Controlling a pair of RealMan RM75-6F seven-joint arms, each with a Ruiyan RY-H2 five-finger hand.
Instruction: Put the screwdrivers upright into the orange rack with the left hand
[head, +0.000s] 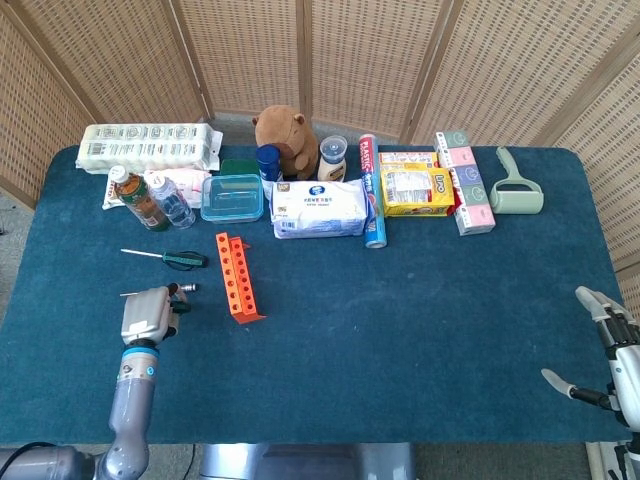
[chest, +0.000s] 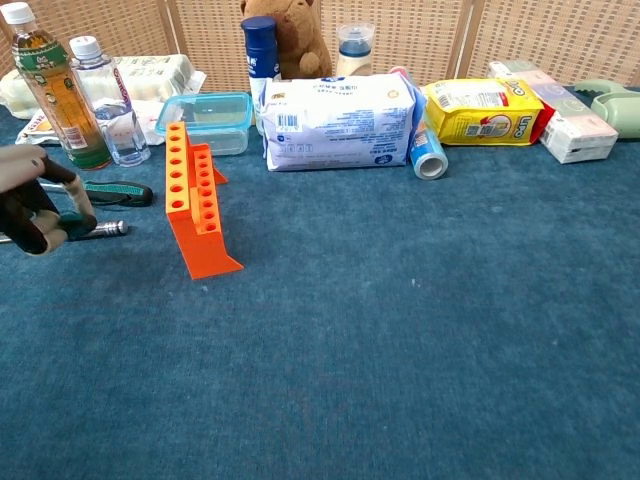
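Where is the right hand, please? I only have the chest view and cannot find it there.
Observer: The right hand is at the near right edge of the table, fingers apart, holding nothing.
Operator: Does the held screwdriver run past my frame?
Observer: Yes. The left hand holds a dark-green-handled screwdriver, and its thin shaft sticks out on the side away from the orange rack.
Operator: How does the other green one lie?
Observer: The other green-handled screwdriver lies flat beyond the hand, shaft pointing toward the table's left edge.
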